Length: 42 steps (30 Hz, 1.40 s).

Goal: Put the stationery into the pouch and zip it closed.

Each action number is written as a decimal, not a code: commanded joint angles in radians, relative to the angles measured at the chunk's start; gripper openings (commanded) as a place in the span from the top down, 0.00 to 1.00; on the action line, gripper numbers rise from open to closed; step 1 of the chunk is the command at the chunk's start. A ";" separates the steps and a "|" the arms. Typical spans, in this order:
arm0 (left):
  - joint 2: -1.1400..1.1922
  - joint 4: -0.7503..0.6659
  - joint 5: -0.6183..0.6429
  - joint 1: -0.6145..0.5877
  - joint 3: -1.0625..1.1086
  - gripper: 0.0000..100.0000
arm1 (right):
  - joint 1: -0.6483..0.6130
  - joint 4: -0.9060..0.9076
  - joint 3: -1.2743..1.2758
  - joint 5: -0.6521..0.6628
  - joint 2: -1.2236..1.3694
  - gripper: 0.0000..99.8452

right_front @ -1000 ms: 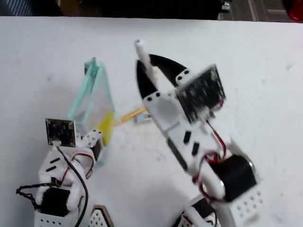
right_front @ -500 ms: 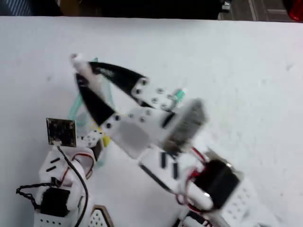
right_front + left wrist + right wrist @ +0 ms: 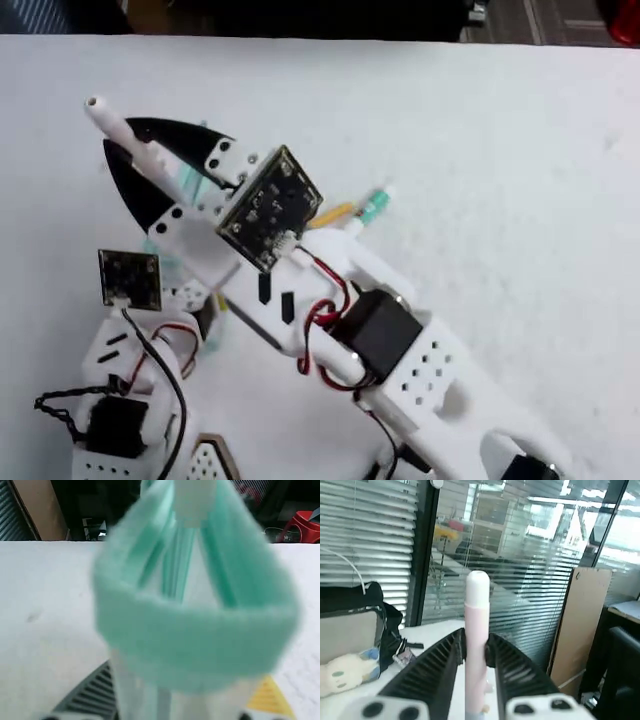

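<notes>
Over the table (image 3: pixel 500 130), right tool (image 3: pixel 118 143) pinches pen (image 3: pixel 108 116) above the pouch (image 3: pixel 195 650).

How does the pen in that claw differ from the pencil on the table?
The pen is pale pink; the pencil is yellow. The pen is gripped in the right gripper, off the table; the pencil lies flat on it. Both are slim, not yet in the pouch.

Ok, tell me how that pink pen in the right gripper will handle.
The pink pen looks stiff and light: it stands straight well past the right gripper's pinch. Its smooth round barrel would probably slip if the grip eases, and likely roll on the table if it misses the pouch.
</notes>
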 commanded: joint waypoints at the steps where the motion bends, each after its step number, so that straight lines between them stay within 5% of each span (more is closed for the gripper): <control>1: 0.001 0.008 -0.009 0.012 -0.051 0.73 | -0.004 0.054 -0.008 0.009 -0.004 0.98; 13: 0.001 0.008 -0.006 0.010 -0.051 0.73 | -0.001 0.252 -0.014 0.011 -0.005 0.98; 19: 0.001 0.008 -0.006 0.010 -0.051 0.73 | -0.001 0.294 -0.014 0.011 -0.065 0.78; 24: 0.001 0.008 -0.006 0.010 -0.051 0.73 | 0.004 0.297 -0.009 0.017 -0.116 0.80; 42: 0.001 -0.087 -0.011 -0.067 0.002 0.81 | 0.455 0.371 0.137 0.020 0.108 0.82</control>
